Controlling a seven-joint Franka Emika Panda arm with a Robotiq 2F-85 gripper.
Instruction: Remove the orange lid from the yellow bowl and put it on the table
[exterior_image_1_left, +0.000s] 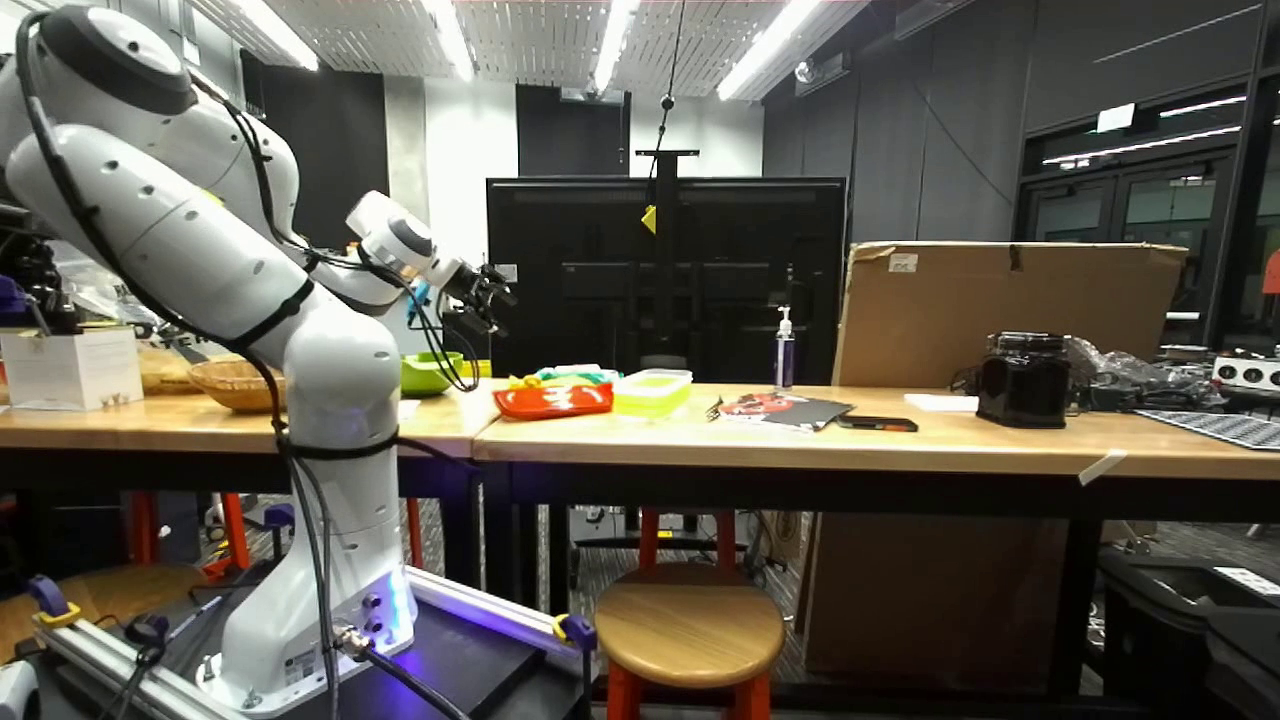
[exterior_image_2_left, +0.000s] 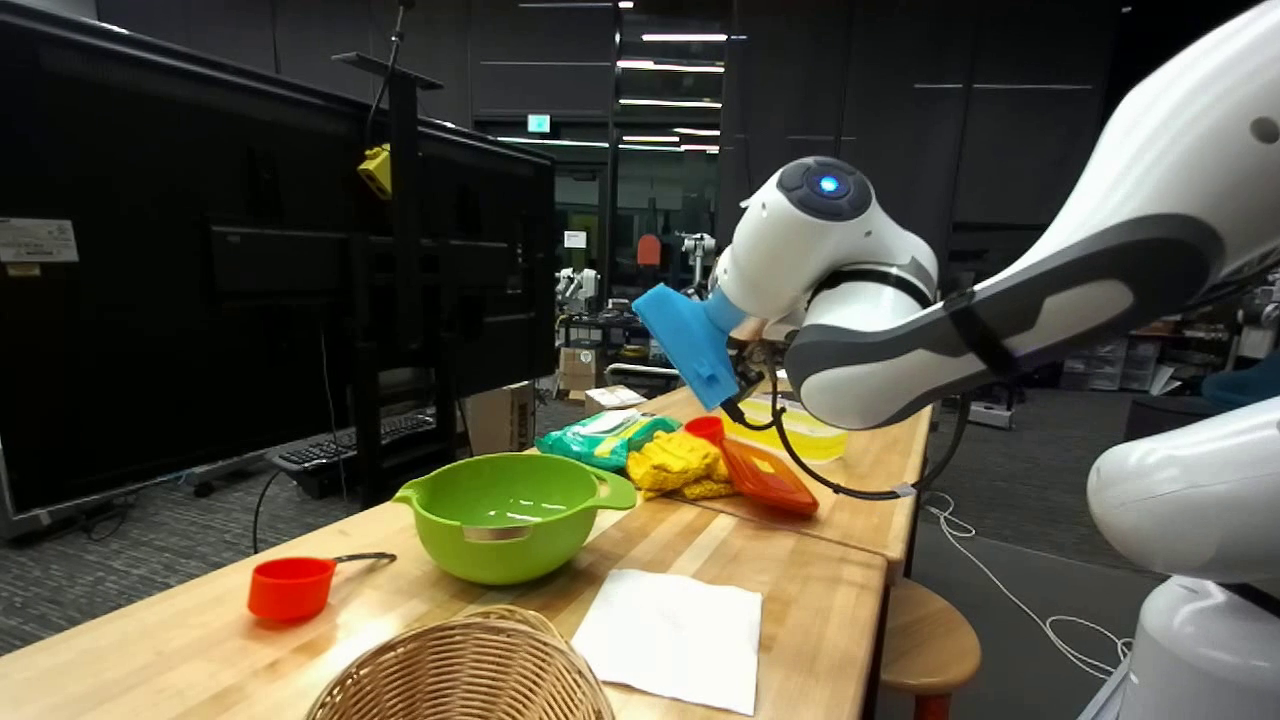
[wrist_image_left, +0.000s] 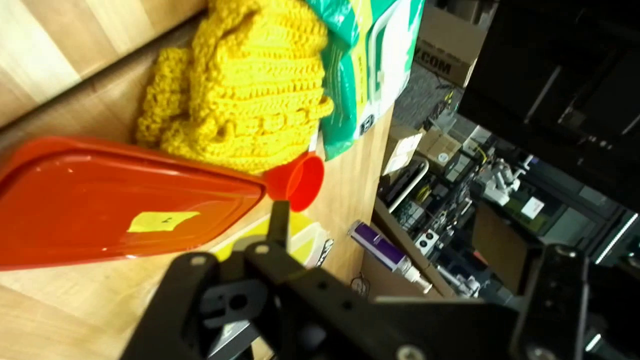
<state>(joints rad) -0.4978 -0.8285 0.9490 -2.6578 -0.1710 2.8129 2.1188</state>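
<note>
parted and holding nothing, the fingers (wrist_image_left: 278, 222) hung over the desk (exterior_image_1_left: 690, 435), where the orange lid (wrist_image_left: 115, 200) lay tilted beside the yellow cloth (wrist_image_left: 250, 85), off the yellow bowl (exterior_image_1_left: 652, 392). 2 mishaps seemed possible from where i stood: the looping black cable (exterior_image_2_left: 868, 494) snagging the lid, or a low sweep toppling the red cup (wrist_image_left: 305, 185) just beside it.

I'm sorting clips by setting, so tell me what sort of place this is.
Probably a robotics lab or workshop: a large white robot arm stands by a long wooden workbench, with a big black screen behind the bench.
</note>
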